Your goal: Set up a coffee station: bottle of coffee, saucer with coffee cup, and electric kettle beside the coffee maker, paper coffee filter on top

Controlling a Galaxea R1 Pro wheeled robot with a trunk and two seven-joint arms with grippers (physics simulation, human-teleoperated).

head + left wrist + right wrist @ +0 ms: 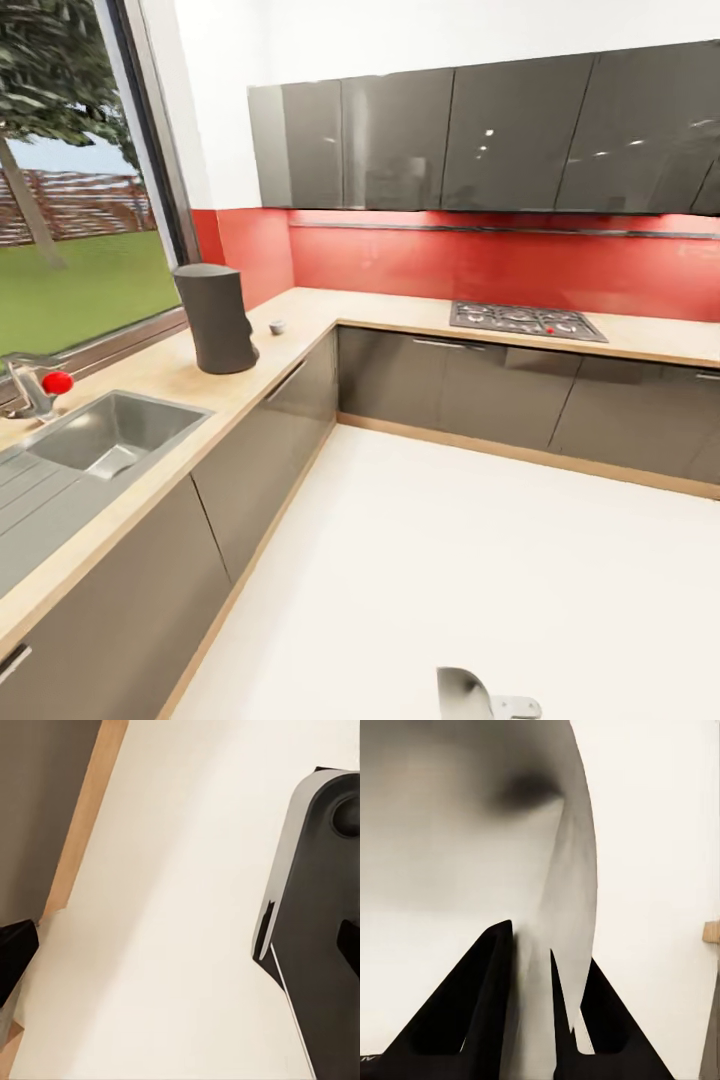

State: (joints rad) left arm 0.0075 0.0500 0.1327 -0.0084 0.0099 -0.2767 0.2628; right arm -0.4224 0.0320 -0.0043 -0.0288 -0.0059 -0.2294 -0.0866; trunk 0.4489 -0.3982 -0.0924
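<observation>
Sink (105,430) at left, set in the countertop (300,320). Coffee maker (217,318) stands upright behind it: dark, matte, tapered, probably heavy and stiff; leave in place. Just right of it a small grey piece (277,327), too small to tell. Hob (527,321) further right. Right gripper (531,982): jaws pinch a thin pale curved sheet, likely the paper filter; light, crushable. Left jaws: cannot tell

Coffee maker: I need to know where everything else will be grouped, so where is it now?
In the head view, the coffee maker stands on the left counter under the window, between the sink and the corner.
</observation>
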